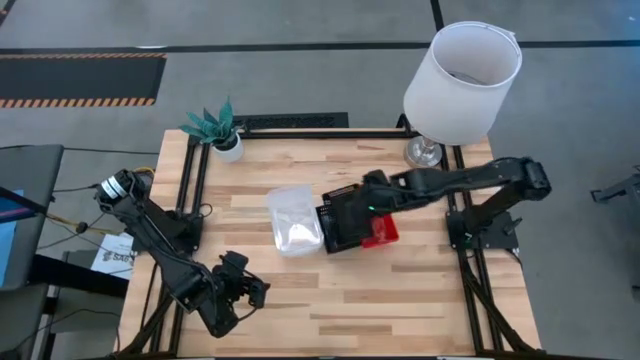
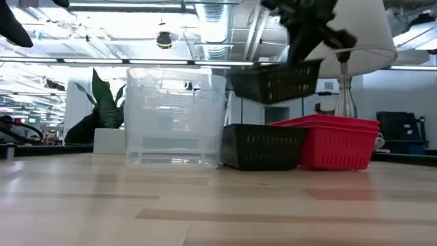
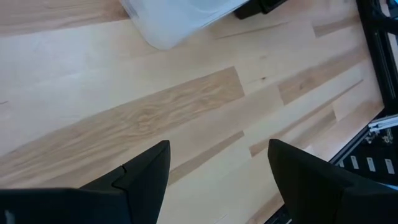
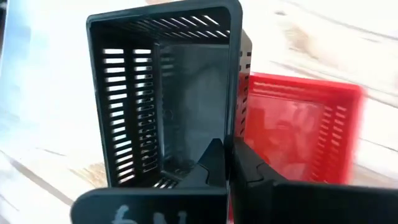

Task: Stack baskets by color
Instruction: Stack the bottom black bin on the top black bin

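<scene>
A stack of clear baskets (image 1: 295,220) (image 2: 174,116) stands on its base at mid-table. Right of it a black basket (image 2: 263,145) rests on the table beside the red baskets (image 1: 383,234) (image 2: 331,140). My right gripper (image 1: 370,200) (image 4: 231,165) is shut on a second black basket (image 2: 276,80) (image 4: 165,93), which hangs in the air above the black one on the table. My left gripper (image 1: 250,290) (image 3: 217,180) hovers open over bare wood near the table's near left corner, holding nothing. My right gripper pinches one side wall (image 4: 237,124) of the lifted black basket, close to a corner, with one finger (image 4: 214,165) inside the basket and the other outside. The fingers slant down from above. The basket hangs clear of everything, nearly level, its open top up.
A lamp with a big white shade (image 1: 462,70) stands at the far right corner, and a small potted plant (image 1: 215,128) at the far left. Black frame rails (image 1: 195,180) run along the table's edges. Bare wood (image 1: 390,300) lies toward the near edge.
</scene>
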Robot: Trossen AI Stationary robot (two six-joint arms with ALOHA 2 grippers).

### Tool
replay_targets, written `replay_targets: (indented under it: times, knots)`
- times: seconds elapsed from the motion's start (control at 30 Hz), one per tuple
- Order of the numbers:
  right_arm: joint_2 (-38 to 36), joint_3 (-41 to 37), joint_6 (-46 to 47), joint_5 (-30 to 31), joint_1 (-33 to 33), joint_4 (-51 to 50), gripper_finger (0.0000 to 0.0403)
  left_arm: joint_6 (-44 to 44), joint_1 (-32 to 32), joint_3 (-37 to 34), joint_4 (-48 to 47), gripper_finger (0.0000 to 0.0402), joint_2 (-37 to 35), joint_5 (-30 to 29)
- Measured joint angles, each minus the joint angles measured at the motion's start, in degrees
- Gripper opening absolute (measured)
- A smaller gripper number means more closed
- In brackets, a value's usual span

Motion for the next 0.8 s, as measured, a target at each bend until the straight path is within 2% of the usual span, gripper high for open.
replay_targets:
  times: [0.37, 0.47, 0.63, 0.8]
  knots:
    - [8.7, -0.1, -5.8, -11.4, -3.5, 18.7, 0.0003, -0.4, 0.0, 0.0, -0.2, 0.0258, 0.0, 0.5]
    - [8.9, 0.0, -5.9, -11.8, -3.5, 20.7, 0.0003, -0.4, -0.1, 0.0, -0.3, 0.0258, 0.0, 0.6]
    - [5.5, -0.1, -6.8, -11.7, -3.6, 19.1, 0.0003, -0.4, -0.1, 0.0, -0.4, 0.0258, 0.0, 0.6]
    - [1.0, -0.5, -7.5, -10.2, -4.4, 9.6, 0.0002, -0.4, -0.3, 0.0, -0.4, 0.0258, 0.0, 0.5]
